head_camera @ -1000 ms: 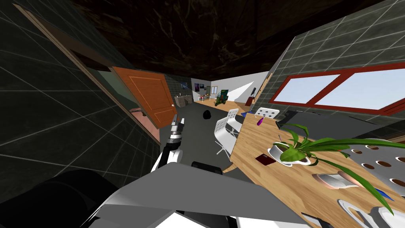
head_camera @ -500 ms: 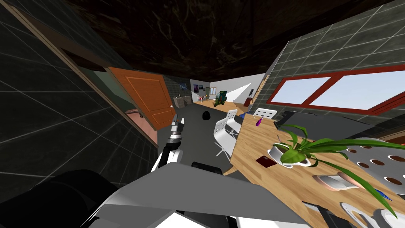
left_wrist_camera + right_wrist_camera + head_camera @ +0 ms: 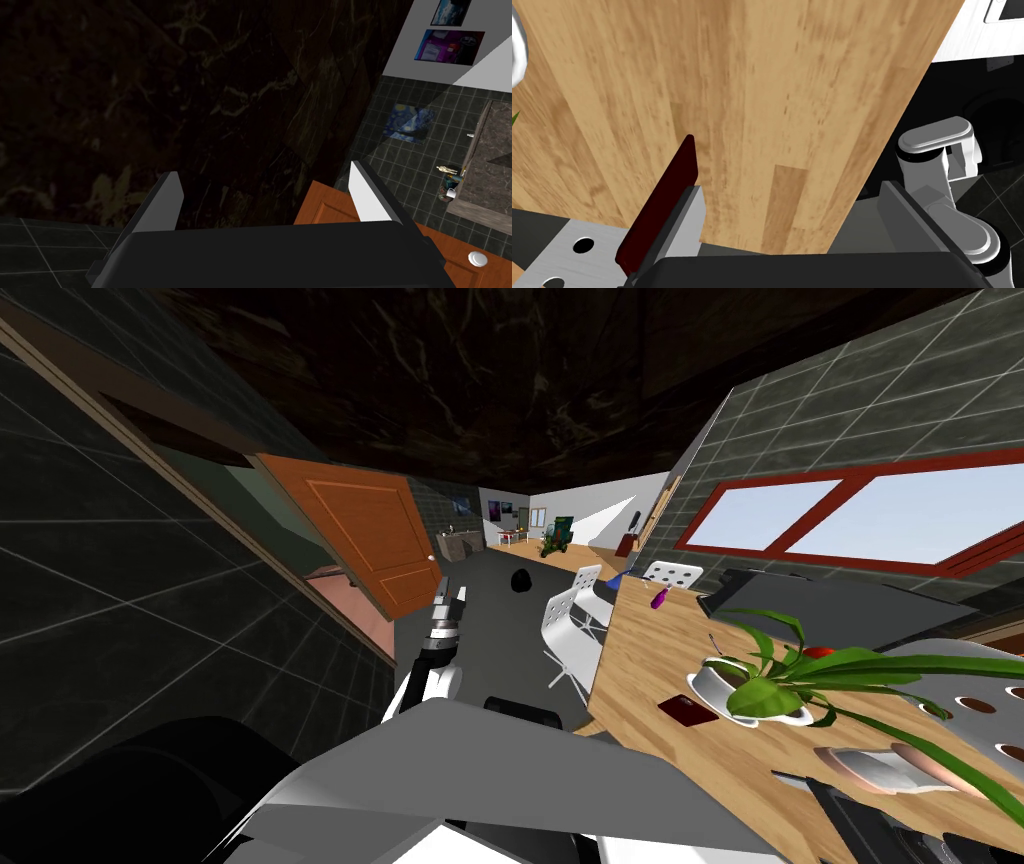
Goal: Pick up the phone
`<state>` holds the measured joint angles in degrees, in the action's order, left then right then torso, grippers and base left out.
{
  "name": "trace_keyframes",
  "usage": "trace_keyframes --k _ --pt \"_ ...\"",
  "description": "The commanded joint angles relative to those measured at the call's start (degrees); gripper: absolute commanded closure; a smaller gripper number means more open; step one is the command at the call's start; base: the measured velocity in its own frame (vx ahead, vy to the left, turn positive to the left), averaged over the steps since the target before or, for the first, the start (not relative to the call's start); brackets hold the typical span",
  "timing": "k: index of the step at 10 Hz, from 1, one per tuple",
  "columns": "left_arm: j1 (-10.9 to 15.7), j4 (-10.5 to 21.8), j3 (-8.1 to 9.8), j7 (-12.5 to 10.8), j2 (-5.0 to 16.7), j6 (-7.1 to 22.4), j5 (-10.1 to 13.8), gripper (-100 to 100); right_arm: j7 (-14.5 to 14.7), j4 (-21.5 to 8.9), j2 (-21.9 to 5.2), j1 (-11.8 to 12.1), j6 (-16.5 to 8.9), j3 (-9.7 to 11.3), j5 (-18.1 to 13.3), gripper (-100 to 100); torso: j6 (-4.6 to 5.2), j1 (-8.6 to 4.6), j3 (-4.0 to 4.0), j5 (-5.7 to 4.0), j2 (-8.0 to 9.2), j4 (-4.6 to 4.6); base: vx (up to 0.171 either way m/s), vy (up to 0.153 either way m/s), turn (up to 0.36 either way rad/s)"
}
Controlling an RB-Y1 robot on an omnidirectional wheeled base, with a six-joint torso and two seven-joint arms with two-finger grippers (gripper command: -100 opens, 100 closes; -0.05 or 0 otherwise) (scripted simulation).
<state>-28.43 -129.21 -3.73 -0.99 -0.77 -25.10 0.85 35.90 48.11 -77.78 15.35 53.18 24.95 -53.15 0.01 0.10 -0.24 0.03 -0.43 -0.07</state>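
Observation:
The phone is a flat dark red slab lying on the wooden table, close to a white plant pot. In the right wrist view the phone appears edge-on along the outer side of one finger. My right gripper is open over the table's near edge, with only bare wood between its fingers. My left gripper is raised in front of my chest, to the left of the table, and is open and empty.
A potted plant with long leaves stands beside the phone, and a shallow bowl lies nearer. A small purple object and a dark flat thing sit at the far end. White perforated chairs line the table's left side. An orange door stands open on the left.
The whole head view has shifted, so I have moved. The table and phone sit slightly lower and to the right, and the door further left. The left arm has kept its pose.

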Motion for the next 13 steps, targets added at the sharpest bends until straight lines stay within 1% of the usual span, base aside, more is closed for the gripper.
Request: trace_keyframes --k 1,2,3,4,5,6,7,8,9,11,12,13 --pt "0.0 0.0 0.0 0.0 0.0 0.0 0.0 0 0.84 -2.17 0.33 -1.75 -0.02 0.0 -1.1 -100 0.0 0.0 0.0 0.0 0.0 0.0 0.074 0.018 -0.008" --pt "0.0 0.0 0.0 0.0 0.0 0.0 0.0 0 1.05 -2.34 -0.88 -2.82 -1.2 -0.29 -2.97 -100 0.0 -0.07 0.03 -0.03 0.07 0.01 0.084 0.032 -0.003" --pt "0.0 0.0 0.0 0.0 0.0 0.0 0.0 0 1.23 -2.42 -1.52 -3.14 -1.85 -0.27 -4.02 -100 0.01 -0.03 0.03 -0.02 0.06 0.01 0.095 0.049 0.01" --pt "0.0 0.0 0.0 0.0 0.0 0.0 0.0 0 1.56 -2.48 -2.3 -2.93 -2.58 0.16 -5.22 -100 0.0 0.03 0.02 0.0 0.04 0.0 0.103 0.05 0.095" --pt "0.0 0.0 0.0 0.0 0.0 0.0 0.0 0 2.07 -2.54 -3.22 -1.38 -3.18 1.52 -6.19 -100 -0.02 0.04 -0.01 0.0 0.0 -0.01 0.158 0.09 0.261" --pt "0.0 0.0 -0.01 0.0 0.0 0.0 0.0 0 2.07 -2.54 -3.22 -1.38 -3.18 1.52 -6.19 -100 -0.06 0.16 -0.11 0.01 -0.18 -0.05 0.129 0.049 0.093" --pt "0.0 0.0 0.0 0.0 0.0 0.0 0.0 0 2.49 -2.58 -3.95 0.43 -3.44 2.94 -6.58 -100 0.01 0.08 -0.08 0.01 -0.11 -0.04 0.101 0.03 0.194" --pt "0.01 0.0 -0.01 0.0 0.0 0.0 0.0 0 2.49 -2.58 -3.95 0.43 -3.44 2.94 -6.58 -100 -0.04 0.0 -0.04 -0.03 -0.05 -0.02 0.081 0.018 0.101" --pt "0.0 0.0 0.0 0.0 0.0 0.0 0.0 0 2.63 -2.59 -4.2 1.09 -3.5 3.45 -6.66 -100 0.03 -0.04 0.03 -0.03 0.06 0.0 0.059 0.019 0.053" --pt "0.01 0.0 0.0 0.0 0.0 0.0 0.0 0 3.11 -2.67 -5.19 3.74 -3.66 5.46 -6.81 -100 0.0 -0.02 0.09 -0.02 0.16 0.03 0.089 0.028 0.218" --pt "0.01 0.0 0.0 0.0 0.0 0.0 0.0 0 3.11 -2.67 -5.19 3.74 -3.66 5.46 -6.81 -100 -0.02 -0.01 0.01 -0.02 0.03 0.0 0.099 0.018 0.083" --pt "0.0 0.0 0.0 0.0 0.0 0.0 0.0 0 3.38 -2.73 -5.78 5.49 -3.69 6.76 -6.76 -100 0.03 -0.03 0.02 -0.03 0.05 0.0 0.089 0.017 0.186"
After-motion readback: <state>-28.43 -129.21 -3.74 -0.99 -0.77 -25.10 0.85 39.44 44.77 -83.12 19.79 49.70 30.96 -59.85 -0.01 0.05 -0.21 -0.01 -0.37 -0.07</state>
